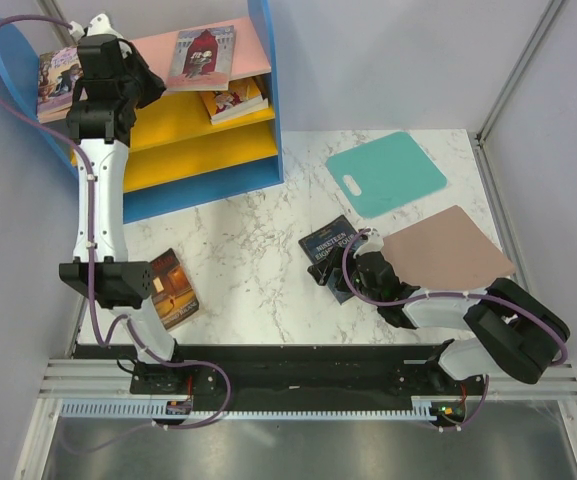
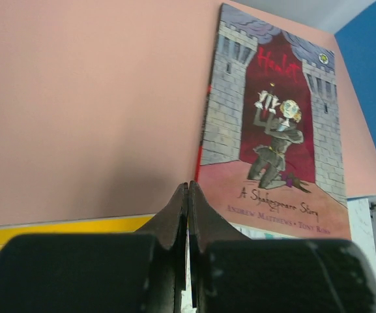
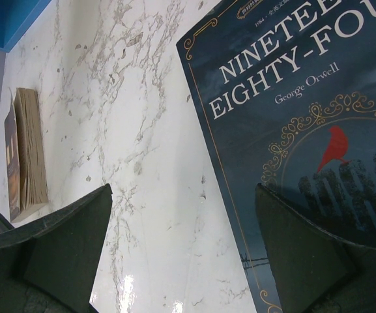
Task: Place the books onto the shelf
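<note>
Blue-sided shelf (image 1: 264,110), far left corner: pink top board, yellow boards beneath. It carries three books: purple-yellow Dahl paperback (image 1: 58,80) at the rounded end, Hamlet paperback (image 1: 202,55) flat on the pink board, and a third paperback (image 1: 234,100) on the upper yellow board, its title too small to read.

White marble table (image 1: 258,250): two books are not yet shelved.

Teal mat (image 1: 386,172) and pinkish-brown mat (image 1: 446,248), right side, are not part of the task.

Navy Nineteen Eighty-Four (image 1: 328,245) lies flat at mid-table, touching or just beside the pinkish-brown mat. Its long axis runs diagonally, title end toward the far edge. It sits directly under the right gripper (image 3: 182,195), whose jaws stand spread wide and grasp nothing. One finger hangs over the cover, the other over bare marble, and the book's long edge passes between them. The right arm is plainly nearer, and the shelf lies well apart, up and to the left.

Brown-orange paperback (image 1: 173,290) lies flat by the left arm's elbow, near the base.

Left gripper (image 2: 188,189) sits above the pink board beside Hamlet, fingers pressed together on nothing.

Obscured: the near end of the navy book under the right wrist in the overhead view, and whether that finger touches the cover. The arm partly covers the brown-orange book's edge.
</note>
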### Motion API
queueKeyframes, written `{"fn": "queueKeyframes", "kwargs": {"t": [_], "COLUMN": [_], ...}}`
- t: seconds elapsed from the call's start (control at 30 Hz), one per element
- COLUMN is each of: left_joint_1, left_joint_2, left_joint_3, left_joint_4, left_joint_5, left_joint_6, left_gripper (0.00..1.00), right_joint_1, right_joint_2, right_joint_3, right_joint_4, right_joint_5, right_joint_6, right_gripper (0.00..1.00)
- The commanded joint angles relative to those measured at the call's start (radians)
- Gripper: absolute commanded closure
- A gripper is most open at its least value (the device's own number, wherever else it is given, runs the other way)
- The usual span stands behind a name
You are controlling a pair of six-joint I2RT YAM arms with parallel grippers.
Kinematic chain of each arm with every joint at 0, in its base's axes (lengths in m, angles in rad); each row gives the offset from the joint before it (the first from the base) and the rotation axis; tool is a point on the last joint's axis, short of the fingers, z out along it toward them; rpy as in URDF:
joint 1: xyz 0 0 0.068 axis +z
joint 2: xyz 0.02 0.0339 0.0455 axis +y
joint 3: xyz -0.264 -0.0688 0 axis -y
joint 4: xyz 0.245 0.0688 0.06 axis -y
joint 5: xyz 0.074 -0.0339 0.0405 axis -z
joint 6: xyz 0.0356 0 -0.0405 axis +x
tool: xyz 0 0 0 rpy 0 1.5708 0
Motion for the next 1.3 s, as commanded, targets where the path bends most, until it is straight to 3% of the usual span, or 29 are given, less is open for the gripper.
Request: {"fn": "queueKeyframes", "kwargs": {"t": [0.0, 0.6, 1.27], "left_joint_1": [0.049, 0.08, 0.028], "left_joint_2": [-0.028, 0.029, 0.079], "left_joint_3": [0.033, -0.001, 0.002], "left_joint_4": [-0.012, -0.002, 0.027], "left_joint_5": [-0.038, 0.218, 0.246], "left_joint_6": [-0.004, -0.045, -0.093], "left_gripper": [0.98, 0.98, 0.98], "right_joint_1": [0.003, 0.001, 0.003], "right_joint_2": [0.036, 0.051, 0.055], "right_joint_3": [-0.017, -0.011, -0.011], "right_joint_4": [-0.049, -0.048, -0.05], "right_joint_5": [-0.009, -0.01, -0.009], "right_joint_6": [-0.005, -0.005, -0.006], "right_gripper": [0.02, 0.02, 0.02]}}
